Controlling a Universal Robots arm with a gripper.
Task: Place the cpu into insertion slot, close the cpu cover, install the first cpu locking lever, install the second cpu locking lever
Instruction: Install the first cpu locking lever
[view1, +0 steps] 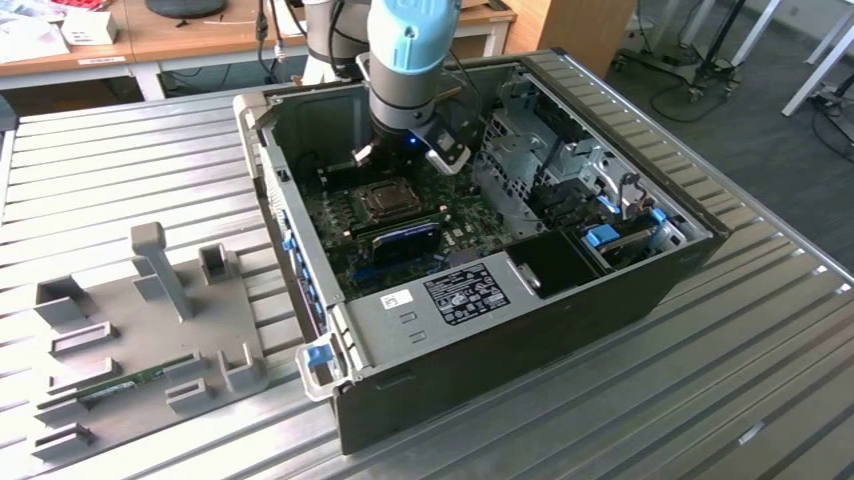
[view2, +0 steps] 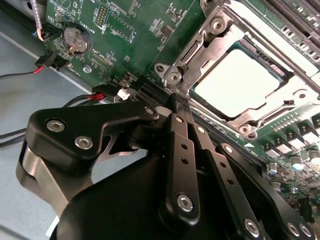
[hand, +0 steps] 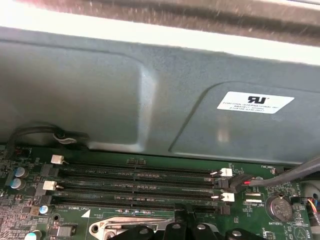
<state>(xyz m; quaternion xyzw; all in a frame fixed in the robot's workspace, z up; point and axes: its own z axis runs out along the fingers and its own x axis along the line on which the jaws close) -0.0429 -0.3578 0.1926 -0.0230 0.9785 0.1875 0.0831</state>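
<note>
The cpu lies flat in the insertion slot, and its pale metal top shows through the cut-out of the cpu cover. The silvery cover is down over the chip. My gripper is inside the open computer case, just off one corner of the socket. Its black fingers are pressed together, shut, and I see nothing between them. In the exterior view the gripper hangs right behind the socket. The fingertips also show beside the memory slots.
Long black memory slots run beside the socket, close to the case wall. A coin battery and red and black cables lie nearby. A drive cage fills the case's right. A grey fixture plate holds a green memory stick.
</note>
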